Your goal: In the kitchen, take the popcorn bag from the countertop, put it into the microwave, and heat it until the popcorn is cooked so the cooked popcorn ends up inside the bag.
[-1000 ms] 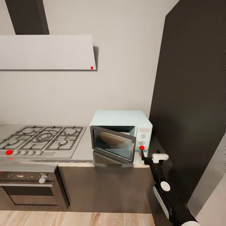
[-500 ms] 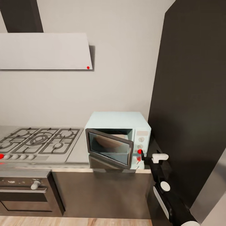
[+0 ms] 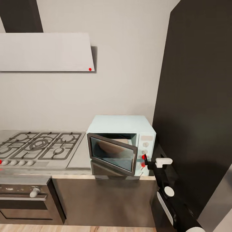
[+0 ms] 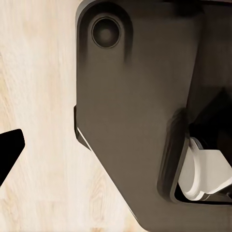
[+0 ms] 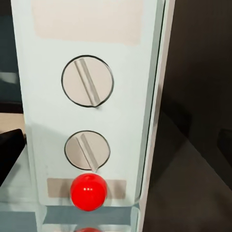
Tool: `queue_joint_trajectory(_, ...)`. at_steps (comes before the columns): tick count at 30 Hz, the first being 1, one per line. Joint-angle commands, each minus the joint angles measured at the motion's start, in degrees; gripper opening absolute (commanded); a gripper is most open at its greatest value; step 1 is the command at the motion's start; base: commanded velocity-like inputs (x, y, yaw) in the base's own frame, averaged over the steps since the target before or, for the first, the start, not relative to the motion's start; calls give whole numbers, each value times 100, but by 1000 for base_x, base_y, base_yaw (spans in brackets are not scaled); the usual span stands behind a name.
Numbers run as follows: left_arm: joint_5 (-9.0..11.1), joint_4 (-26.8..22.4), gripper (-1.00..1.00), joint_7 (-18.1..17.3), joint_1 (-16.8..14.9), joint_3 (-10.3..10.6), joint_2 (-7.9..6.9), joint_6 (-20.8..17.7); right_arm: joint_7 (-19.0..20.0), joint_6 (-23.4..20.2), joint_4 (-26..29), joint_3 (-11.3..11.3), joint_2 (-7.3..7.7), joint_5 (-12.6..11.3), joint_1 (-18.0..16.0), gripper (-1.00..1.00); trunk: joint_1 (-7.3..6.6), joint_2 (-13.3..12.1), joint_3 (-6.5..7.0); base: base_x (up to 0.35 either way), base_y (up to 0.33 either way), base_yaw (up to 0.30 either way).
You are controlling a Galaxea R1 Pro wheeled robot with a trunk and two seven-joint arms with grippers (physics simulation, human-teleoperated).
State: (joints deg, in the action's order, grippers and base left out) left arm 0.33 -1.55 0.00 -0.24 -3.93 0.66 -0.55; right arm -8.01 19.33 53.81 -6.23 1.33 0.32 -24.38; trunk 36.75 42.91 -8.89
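Over the past second the right gripper (image 3: 145,158) has edged up to the red dot (image 5: 88,191) on the microwave (image 3: 122,145) standing on the counter (image 3: 82,158), door ajar around a tan shape, probably the popcorn bag (image 3: 112,149); finger spread cannot be told; the door must be shut before starting.

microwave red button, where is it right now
In the head view the red button sits low on the microwave control panel, right of the ajar door, just below the two white knobs, with the right gripper right at it.
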Motion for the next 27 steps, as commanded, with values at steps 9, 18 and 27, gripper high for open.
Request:
queue_joint_trajectory(9,3,-3,100,0,-2,-38,2,0,-45,9,-2,-29,8,4,-5,100,1,6,-9,99,0,0)
queue_joint_trajectory(18,2,-3,100,0,-2,-38,-1,-2,1153,9,-2,-12,15,4,-5,100,1,6,-9,3,0,0)
queue_joint_trajectory(27,2,-3,100,0,-2,-38,1,-5,1805,9,-2,-10,25,9,-5,100,1,6,-9,0,0,0)
